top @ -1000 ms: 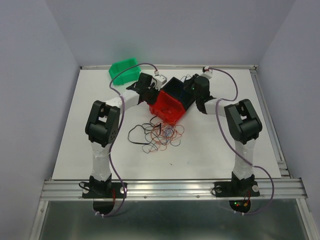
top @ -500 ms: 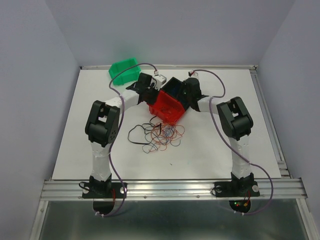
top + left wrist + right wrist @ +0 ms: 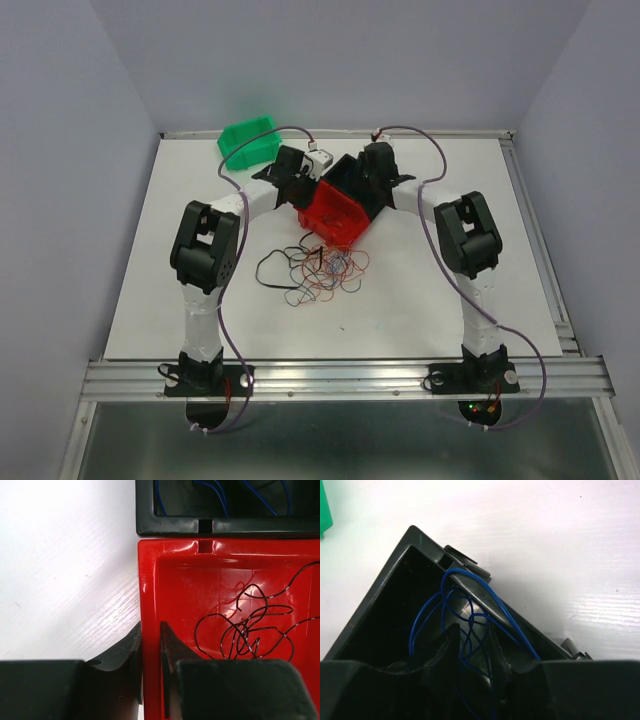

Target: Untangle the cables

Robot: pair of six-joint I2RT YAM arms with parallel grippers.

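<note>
Fingers of right gripper, part-open, straddle thin blue cables lying directly beneath inside black plastic bin — nothing gripped; left gripper clamps red plastic bin wall.

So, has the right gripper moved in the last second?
Yes: the right gripper came down over the black bin.

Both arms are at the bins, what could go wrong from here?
1. The blue wires loop over the rim of the black bin and thread between the fingers of the right tool; pulling away could snag them and drag them out.
2. The left tool grips the wall of the red bin; any move might tip it and spill the black wires inside.
</note>
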